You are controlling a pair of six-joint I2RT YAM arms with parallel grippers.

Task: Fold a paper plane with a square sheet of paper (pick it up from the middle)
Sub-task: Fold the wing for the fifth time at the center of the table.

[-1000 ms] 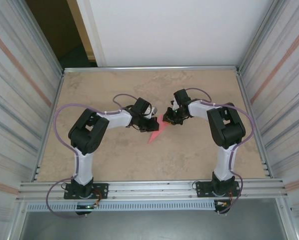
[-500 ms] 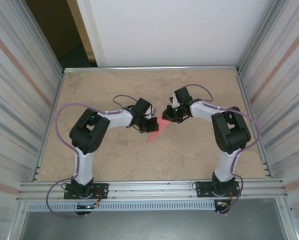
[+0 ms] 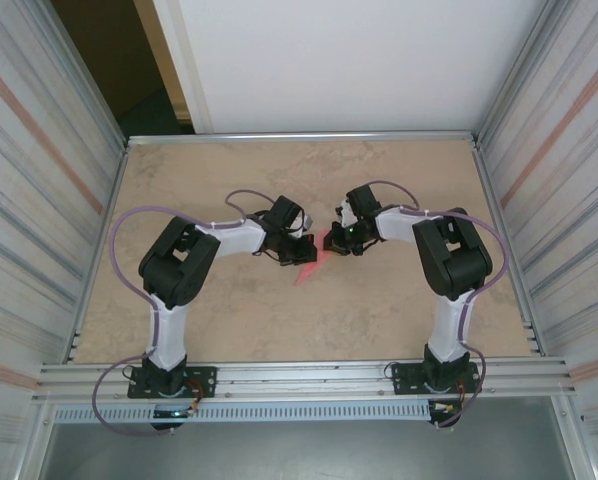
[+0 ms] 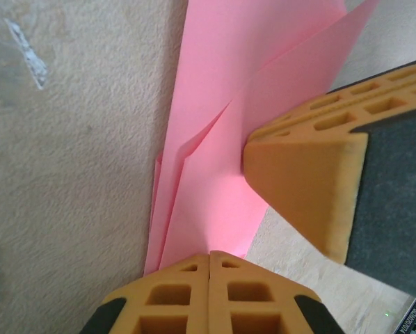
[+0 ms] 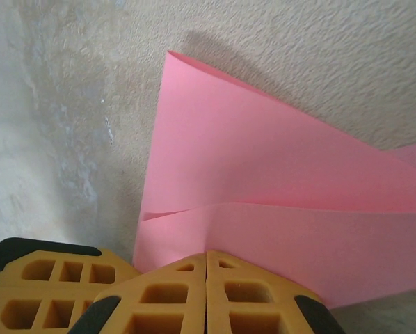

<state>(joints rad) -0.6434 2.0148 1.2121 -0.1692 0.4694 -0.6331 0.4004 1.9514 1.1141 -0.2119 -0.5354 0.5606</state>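
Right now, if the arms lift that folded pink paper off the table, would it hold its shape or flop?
The thin folded pink paper probably weighs next to nothing. Its layered lengthwise creases likely stiffen it, but the loose flaps standing open would probably flutter or sag. Pinched between shut jaws, it could crumple or tear easily.

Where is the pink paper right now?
In the top view, the folded pink paper sits mid-table, directly between the left gripper and the right gripper, whose tips both meet it.
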